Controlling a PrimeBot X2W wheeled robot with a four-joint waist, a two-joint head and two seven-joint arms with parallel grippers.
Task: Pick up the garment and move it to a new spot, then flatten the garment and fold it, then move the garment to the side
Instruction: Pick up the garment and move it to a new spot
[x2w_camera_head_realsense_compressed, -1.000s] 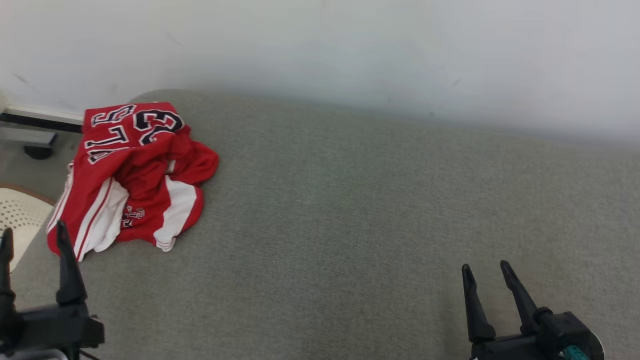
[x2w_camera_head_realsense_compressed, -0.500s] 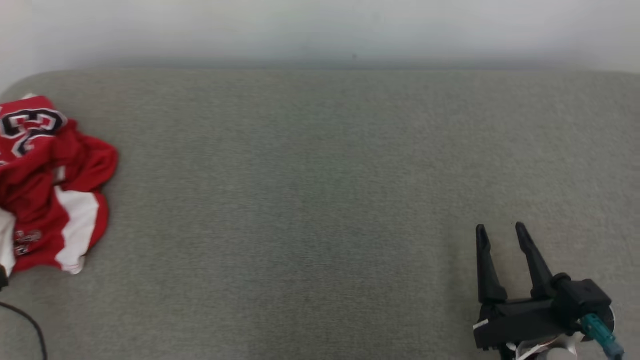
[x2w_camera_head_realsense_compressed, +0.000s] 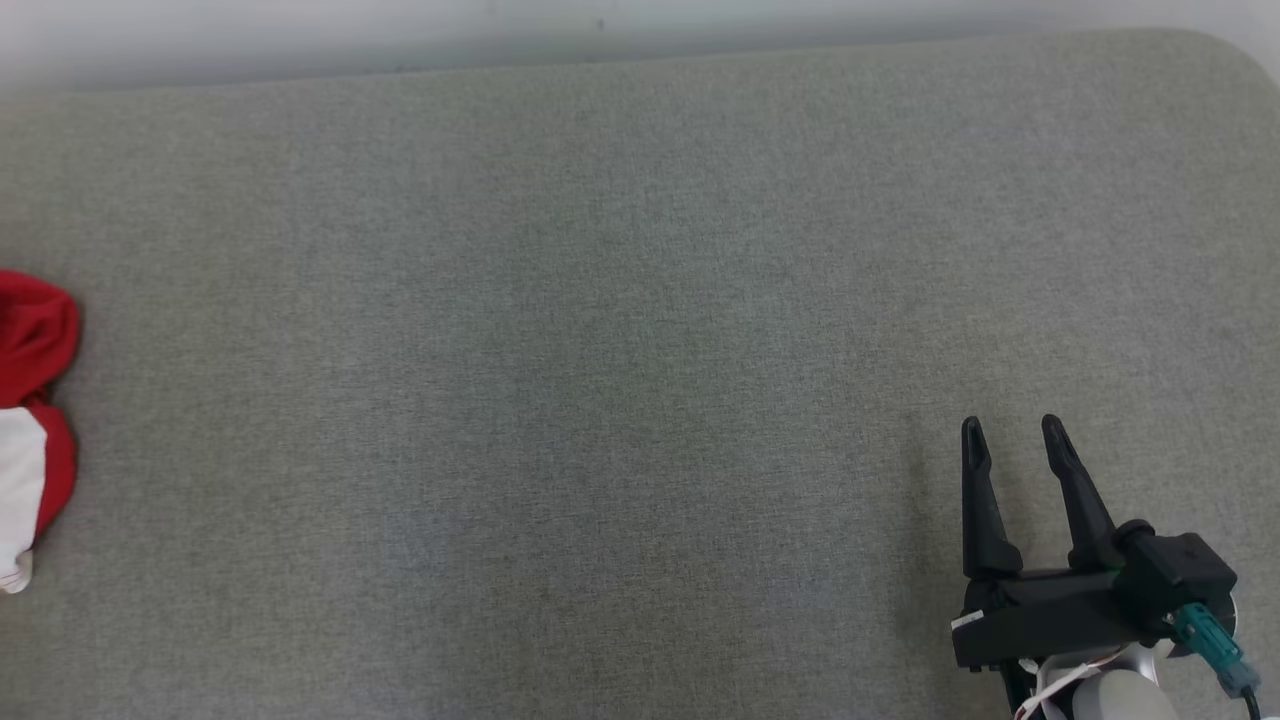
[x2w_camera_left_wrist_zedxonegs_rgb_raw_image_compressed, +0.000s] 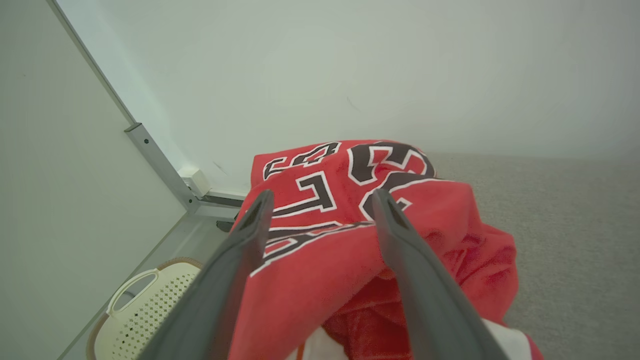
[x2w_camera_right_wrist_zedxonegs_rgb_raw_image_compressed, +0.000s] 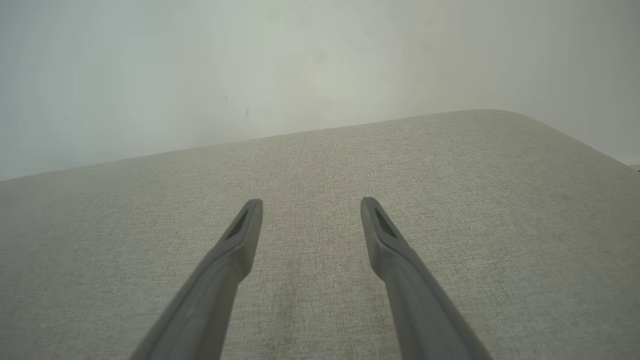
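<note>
Left wrist view: my left jaws are hovering spread over the crumpled garment (x2w_camera_left_wrist_zedxonegs_rgb_raw_image_compressed: 320, 245), lying at the worktop's (x2w_camera_head_realsense_compressed: 640, 350) left end; right jaws spread, idling. Advising: bite one thick fold.

The crumpled red knit garment (x2w_camera_left_wrist_zedxonegs_rgb_raw_image_compressed: 310, 260) with white panels carries large black block characters outlined in white across its upper fold, seen in the left wrist view; a digit 3 (x2w_camera_left_wrist_zedxonegs_rgb_raw_image_compressed: 387, 160) reads fairly clearly at the right end; beside it a second figure is creased and partly hidden, so it cannot be told; further left an L-like letter (x2w_camera_left_wrist_zedxonegs_rgb_raw_image_compressed: 312, 192) and an S-like letter (x2w_camera_left_wrist_zedxonegs_rgb_raw_image_compressed: 300, 156) show, turned and tilted; the whole word cannot be read.
</note>
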